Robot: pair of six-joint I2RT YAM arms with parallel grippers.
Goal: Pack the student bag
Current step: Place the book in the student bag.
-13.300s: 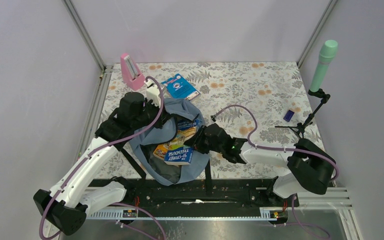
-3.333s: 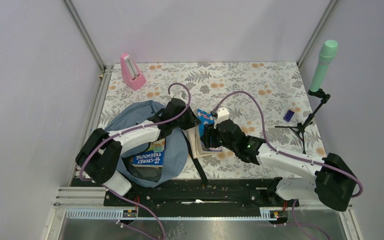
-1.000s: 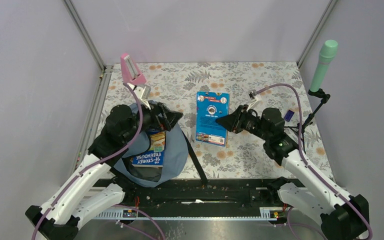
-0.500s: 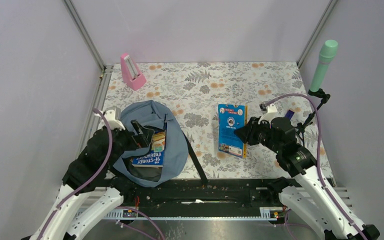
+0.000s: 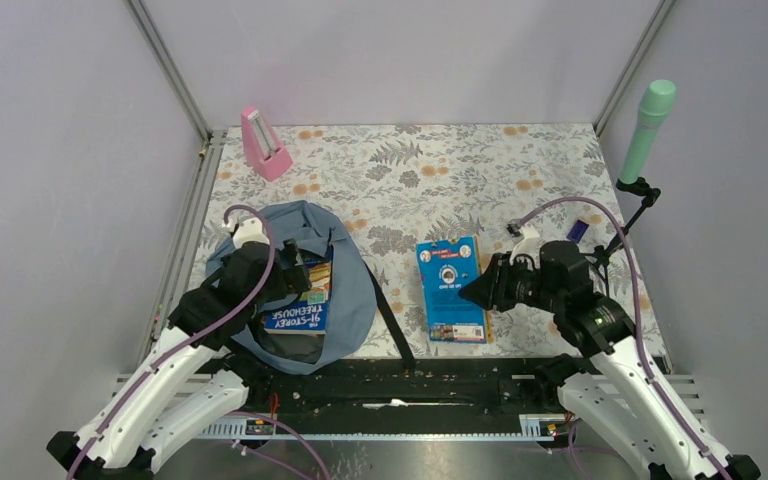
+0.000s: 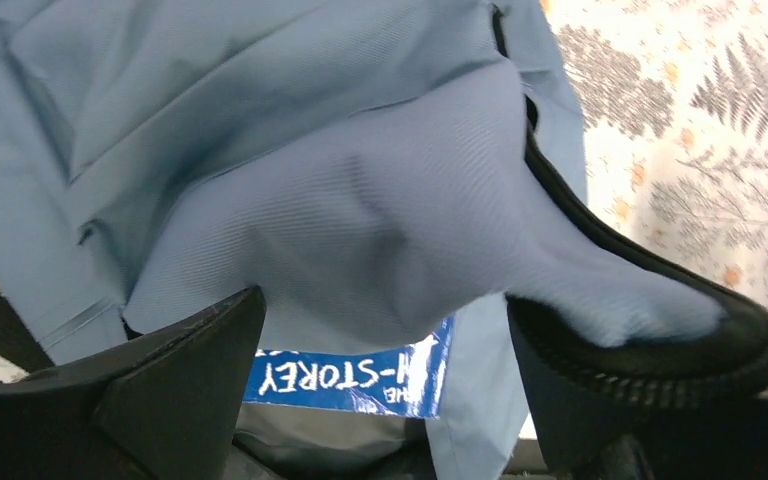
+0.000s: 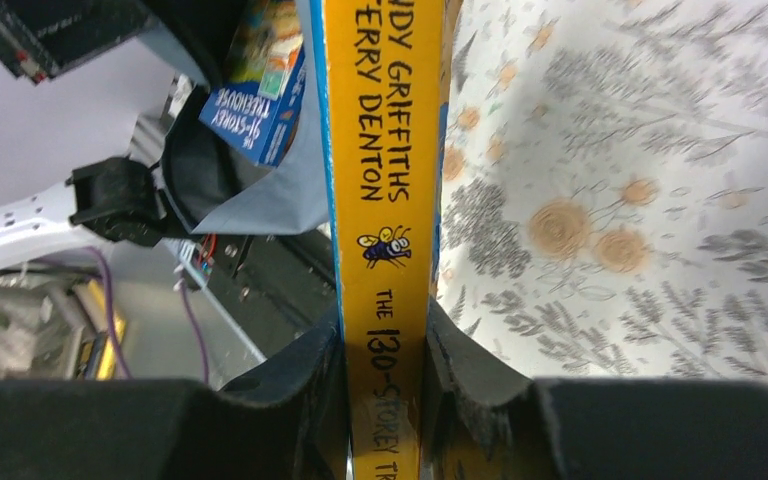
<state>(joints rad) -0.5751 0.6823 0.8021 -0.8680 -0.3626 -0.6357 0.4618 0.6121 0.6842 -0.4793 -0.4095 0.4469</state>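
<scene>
- Left hand (image 6: 385, 340) is spread wide open and isn't pinching anything. A fold of the student bag (image 5: 355, 300) bulges up between its fingers. My guess is it's still moving, about to close on that fold and grip it.
- The bag lies slumped on the counter (image 5: 520, 170), right under and just ahead of that hand. Its opening gapes toward the arm bases.
- Right hand (image 7: 385, 365) is clamped on the 130-Storey book (image 5: 448, 290), with the fingers squeezing either side of the yellow spine. Holding it by the spine keeps the pages shut and leaves the far edge free to lead into the bag, I reckon.
- That book sticks out ahead of the right hand. I can't tell if its far edge touches the counter. The bag is well off to that hand's left, so the book isn't packed yet.
- Head count:
- one bag
- one book in the right hand
- one 91-Storey book (image 5: 295, 320) already in the bag, plus what looks like a second cover (image 5: 315, 275) tucked behind it, though I can't swear to that
- one pink metronome (image 5: 263, 143), far beyond the left hand
- one green-topped stand (image 5: 646, 125) and one small purple block (image 5: 577, 230), both beyond the right hand
</scene>
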